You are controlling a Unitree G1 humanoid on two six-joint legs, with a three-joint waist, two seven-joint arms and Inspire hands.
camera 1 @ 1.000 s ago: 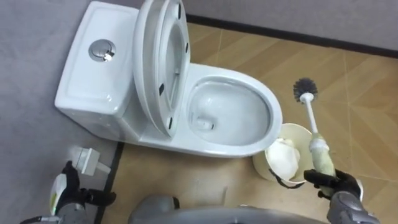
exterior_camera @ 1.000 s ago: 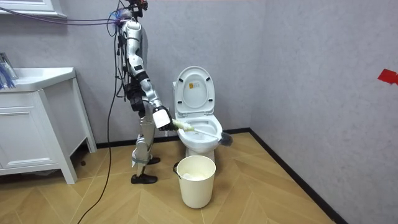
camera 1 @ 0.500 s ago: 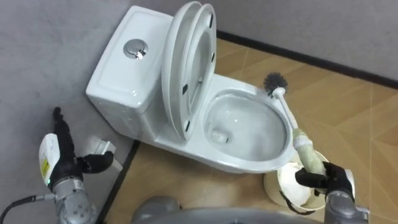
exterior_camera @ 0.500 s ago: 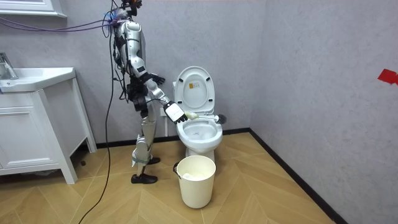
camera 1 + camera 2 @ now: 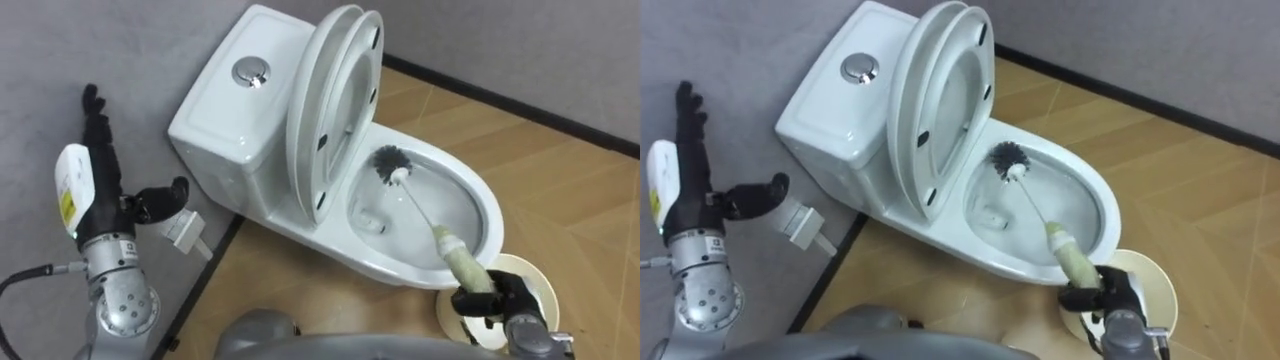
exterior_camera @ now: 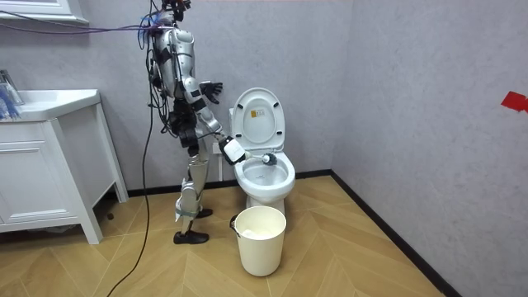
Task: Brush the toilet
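Observation:
The white toilet (image 5: 478,198) stands against the grey wall with its lid and seat (image 5: 335,100) raised upright. The toilet brush (image 5: 420,205) has a dark bristle head, a white shaft and a cream handle. Its head hangs inside the bowl, near the back by the raised seat. My right hand (image 5: 495,303) is shut on the cream handle just in front of the bowl's rim. My left hand (image 5: 100,190) is held up open beside the cistern (image 5: 235,110), fingers straight, touching nothing. In the room view I stand upright at the toilet (image 6: 266,175), on the room view's left of it.
A white waste bin (image 5: 541,287) stands on the wood floor right below my right hand, also seen as the bin (image 6: 260,239) in front of the toilet. A white fitting (image 5: 187,229) sits low on the wall beside the cistern. A white vanity cabinet (image 6: 49,165) stands further off.
The brush swung from over the floor beside the toilet into the bowl. My left hand rose beside the cistern. The eye view shifted, so the toilet sits further right in it.

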